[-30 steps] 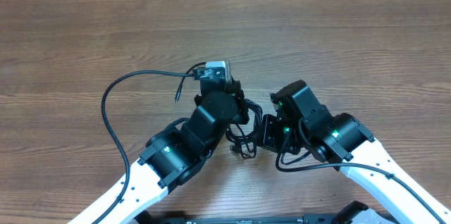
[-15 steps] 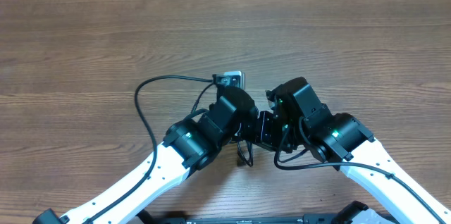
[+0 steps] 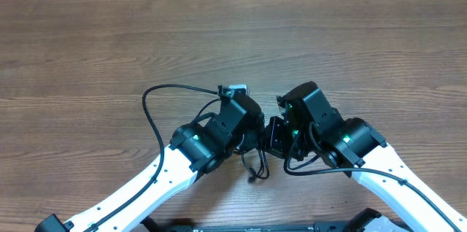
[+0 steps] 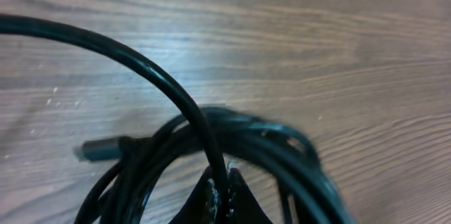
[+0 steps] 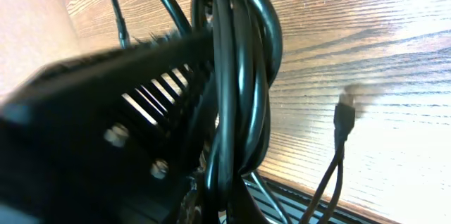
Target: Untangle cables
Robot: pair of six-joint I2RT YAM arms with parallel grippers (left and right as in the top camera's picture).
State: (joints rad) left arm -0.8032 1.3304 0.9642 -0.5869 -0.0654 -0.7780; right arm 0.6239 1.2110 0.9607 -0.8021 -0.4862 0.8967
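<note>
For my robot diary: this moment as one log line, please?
left end effector: shut on thin black flexible cables | right end effector: shut on same cables

Your surface is a brown wood-grain top, with the grain running left to right across the overhead frame. A paler strip borders it along the top edge.

Just below the centre of that frame sit the cables, thin black cords bunched together. A couple of loops and one loose end spill toward the bottom edge. From above you cannot tell whether the whole bunch rests on the wood or hangs just clear of it.

In the left wrist view the bunch crosses the lower half of the frame, and a small plug end sticks out at lower left, close to the wood. In the right wrist view a blurred plug tip shows right of centre against brightly lit grain.
</note>
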